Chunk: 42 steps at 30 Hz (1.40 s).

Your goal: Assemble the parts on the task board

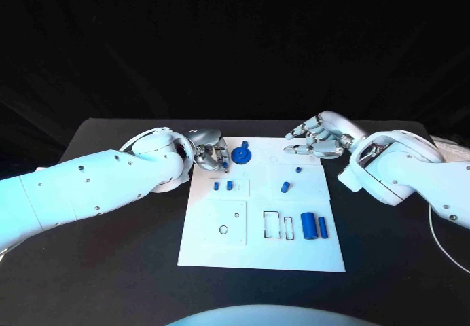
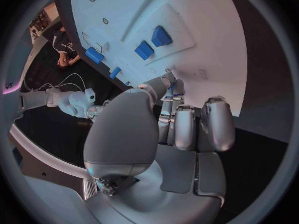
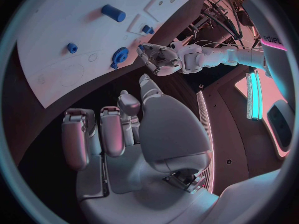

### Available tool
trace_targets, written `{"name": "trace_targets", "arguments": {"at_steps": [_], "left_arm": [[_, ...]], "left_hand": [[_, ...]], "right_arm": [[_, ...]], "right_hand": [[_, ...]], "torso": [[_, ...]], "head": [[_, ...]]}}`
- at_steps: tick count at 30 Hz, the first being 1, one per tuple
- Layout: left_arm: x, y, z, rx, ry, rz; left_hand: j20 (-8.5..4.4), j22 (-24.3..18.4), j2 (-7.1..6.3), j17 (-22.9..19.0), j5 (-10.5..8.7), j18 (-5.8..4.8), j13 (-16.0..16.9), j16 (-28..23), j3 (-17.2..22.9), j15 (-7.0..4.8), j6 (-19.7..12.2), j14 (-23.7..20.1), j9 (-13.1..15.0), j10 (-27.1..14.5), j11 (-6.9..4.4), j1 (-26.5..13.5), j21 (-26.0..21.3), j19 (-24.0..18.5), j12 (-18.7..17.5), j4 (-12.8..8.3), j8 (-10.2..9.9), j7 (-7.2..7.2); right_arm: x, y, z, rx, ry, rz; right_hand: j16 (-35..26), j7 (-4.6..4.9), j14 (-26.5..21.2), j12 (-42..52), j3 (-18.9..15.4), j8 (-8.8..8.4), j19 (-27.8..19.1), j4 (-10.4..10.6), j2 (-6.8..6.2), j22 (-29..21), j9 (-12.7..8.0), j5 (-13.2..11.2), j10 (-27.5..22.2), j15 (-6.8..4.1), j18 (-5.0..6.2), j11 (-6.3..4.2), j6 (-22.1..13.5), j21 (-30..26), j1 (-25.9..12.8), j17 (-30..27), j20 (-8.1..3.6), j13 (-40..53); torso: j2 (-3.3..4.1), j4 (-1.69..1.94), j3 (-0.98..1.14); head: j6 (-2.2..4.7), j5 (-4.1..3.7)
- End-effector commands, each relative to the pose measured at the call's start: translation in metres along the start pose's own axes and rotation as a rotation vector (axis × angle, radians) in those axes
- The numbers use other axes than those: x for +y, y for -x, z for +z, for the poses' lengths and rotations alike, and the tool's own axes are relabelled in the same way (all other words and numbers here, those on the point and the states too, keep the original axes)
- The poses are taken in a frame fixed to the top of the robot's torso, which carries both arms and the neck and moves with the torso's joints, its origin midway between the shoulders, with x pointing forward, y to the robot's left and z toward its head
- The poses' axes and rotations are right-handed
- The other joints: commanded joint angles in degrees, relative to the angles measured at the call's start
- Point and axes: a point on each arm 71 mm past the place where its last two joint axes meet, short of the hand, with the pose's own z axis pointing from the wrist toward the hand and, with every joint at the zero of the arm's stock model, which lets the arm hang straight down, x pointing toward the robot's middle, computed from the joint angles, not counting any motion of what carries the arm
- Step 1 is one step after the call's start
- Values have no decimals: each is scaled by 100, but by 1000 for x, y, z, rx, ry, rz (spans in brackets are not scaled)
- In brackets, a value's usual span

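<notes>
The white task board [image 1: 264,241] lies mid-table. A blue gear [image 1: 243,157] sits at its far left corner, and my left hand [image 1: 210,153] hovers right beside it, fingers bent down and holding a small blue peg. Across the far edge, my right hand [image 1: 318,140] floats over the far right corner, fingers loosely apart and empty. Two small blue blocks [image 1: 223,185] sit in a left recess, also seen as blocks [image 2: 152,42]. A small peg [image 1: 285,185] stands mid-board. Two blue cylinders [image 1: 314,226] lie at the right. The right wrist view shows the gear [image 3: 119,54] next to my left hand [image 3: 159,59].
Empty outlined recesses [image 1: 276,225] and a square plate with small holes [image 1: 227,221] mark the near half of the board. A tiny blue piece [image 1: 297,168] sits near the right hand. Black table [image 1: 117,272] surrounds the board on all sides.
</notes>
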Motion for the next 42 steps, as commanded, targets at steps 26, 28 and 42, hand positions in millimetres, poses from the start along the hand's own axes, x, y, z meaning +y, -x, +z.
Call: {"name": "trace_targets", "arguments": {"at_steps": [26, 28, 42], "left_arm": [[-6, -7, 1, 75, -25, 2], [-6, -7, 1, 76, -27, 1], [-7, -9, 4, 84, -17, 1]], "left_hand": [[49, 348, -9, -46, -32, -71, 26, -16, -23, 39, 82, 254, -7, 59, 42, -95, 1, 119, -47, -30, -37, 9], [49, 348, -9, -46, -32, -71, 26, -16, -23, 39, 82, 254, -7, 59, 42, -95, 1, 119, -47, -30, -37, 9], [49, 340, -9, -58, -36, -68, 30, -22, -26, 37, 91, 251, -8, 65, 39, -100, -10, 113, -53, -32, -39, 5]], "right_arm": [[0, -1, 1, 10, 4, -3], [0, -2, 1, 11, 4, -3], [0, -2, 1, 18, 2, -3]], "right_hand": [[-19, 20, 304, -6, -37, -25, -34, -4, 48, 540, 9, 33, -17, -41, 23, 5, 16, -19, 7, 131, -6, 1], [-19, 20, 304, -6, -37, -25, -34, -4, 48, 540, 9, 33, -17, -41, 23, 5, 16, -19, 7, 131, -6, 1], [-22, 20, 304, -6, -40, -25, -36, -2, 57, 535, 9, 36, -17, -42, 24, 5, 16, -22, 13, 129, -7, -1]], "torso": [[-4, -1, 2], [-2, -1, 4], [-1, -4, 6]], "head": [[-38, -4], [-56, -3], [-76, 38]]}}
